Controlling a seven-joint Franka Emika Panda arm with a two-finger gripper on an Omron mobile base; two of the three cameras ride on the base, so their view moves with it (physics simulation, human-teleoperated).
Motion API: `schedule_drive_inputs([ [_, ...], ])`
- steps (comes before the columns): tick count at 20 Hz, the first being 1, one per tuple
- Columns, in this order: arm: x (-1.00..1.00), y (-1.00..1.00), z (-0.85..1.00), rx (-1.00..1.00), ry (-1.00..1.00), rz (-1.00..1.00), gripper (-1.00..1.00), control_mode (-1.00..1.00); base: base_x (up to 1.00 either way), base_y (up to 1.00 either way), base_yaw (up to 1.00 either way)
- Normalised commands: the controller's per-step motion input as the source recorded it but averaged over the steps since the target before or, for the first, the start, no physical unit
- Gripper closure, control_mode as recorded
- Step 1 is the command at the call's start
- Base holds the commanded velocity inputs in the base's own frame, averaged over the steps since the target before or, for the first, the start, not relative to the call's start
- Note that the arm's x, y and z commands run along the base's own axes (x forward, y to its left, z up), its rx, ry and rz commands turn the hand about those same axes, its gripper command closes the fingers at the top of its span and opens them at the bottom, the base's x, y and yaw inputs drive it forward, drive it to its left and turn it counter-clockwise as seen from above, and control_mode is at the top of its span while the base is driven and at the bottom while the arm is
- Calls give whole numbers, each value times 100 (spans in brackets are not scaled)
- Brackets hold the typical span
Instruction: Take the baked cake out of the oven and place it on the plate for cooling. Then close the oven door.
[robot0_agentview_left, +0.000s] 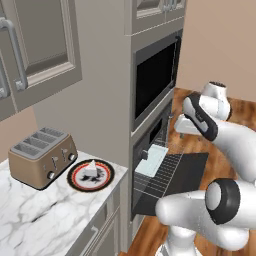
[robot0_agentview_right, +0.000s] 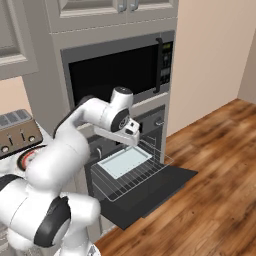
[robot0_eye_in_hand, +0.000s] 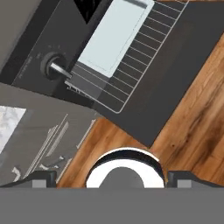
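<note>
a white slice of baked cake (robot0_agentview_left: 91, 168) sits on the round red-rimmed plate (robot0_agentview_left: 76, 180) on the marble counter (robot0_agentview_left: 45, 220), just beside a four-slot toaster (robot0_agentview_left: 42, 156). the gripper (robot0_agentview_right: 131, 133) hangs well apart from it, in the air over the pulled-out wire rack (robot0_agentview_right: 131, 176) of the oven (robot0_agentview_right: 152, 125), its jaws spread wide and holding nothing. the oven door (robot0_agentview_right: 150, 195) lies fully open and flat above the wooden floor (robot0_agentview_right: 210, 185). a flat pale blue tray (robot0_agentview_right: 124, 161) rests on the rack. the left base view shows the cake and plate whole; the right base view shows only a sliver of the plate behind the arm. the hand view looks down on the tray, the rack and the oven's round knob (robot0_eye_in_hand: 52, 66), with both dark fingertips (robot0_eye_in_hand: 40, 179) far apart at the bottom.
</note>
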Motion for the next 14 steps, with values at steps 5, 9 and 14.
schedule_drive_inputs([
  [5, 88, -38, -90, 0, 9, 0, -100, -100, 0, 0, 0],
  [9, 60, -30, -87, 2, 8, 0, -100, -100, 0, 0, 0],
  [14, 56, -18, -93, 7, 4, 0, -100, -100, 0, 0, 0],
])
